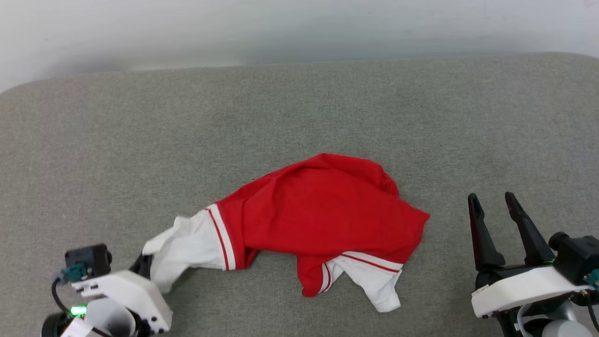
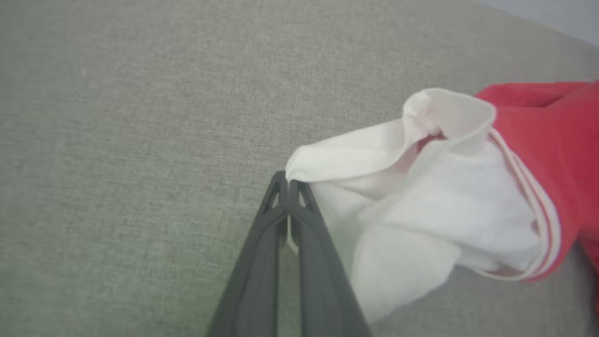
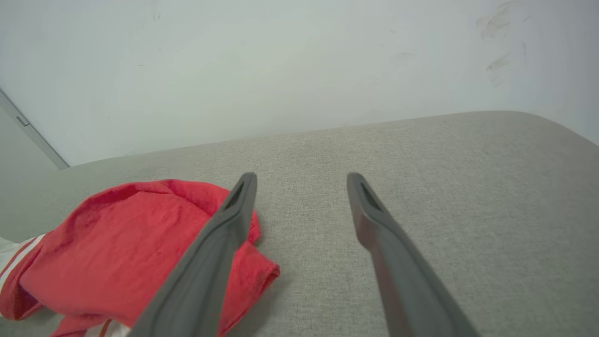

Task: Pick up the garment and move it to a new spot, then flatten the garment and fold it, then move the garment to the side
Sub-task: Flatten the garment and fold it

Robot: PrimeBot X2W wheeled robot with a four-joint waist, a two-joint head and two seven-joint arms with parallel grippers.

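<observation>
Grey fabric surface (image 1: 299,103), white wall (image 1: 299,28) at the far side. Garment (image 1: 323,210) lies crumpled mid-surface, toward the near edge: red body, white sleeves with red stripes.

Left gripper (image 2: 288,180) is clamped on the very edge of the left sleeve (image 1: 187,245), with only a thin bite of cloth between the tips. Right gripper (image 1: 491,196) is spread wide and holds nothing, near the garment's right edge but apart from it.

Risks:
- the thin pinch may slip out once the cloth's weight loads it
- a one-point lift would probably leave it hanging bunched, making it harder to flatten
- the right finger could snag the red hem

No readable brand, label or text.
</observation>
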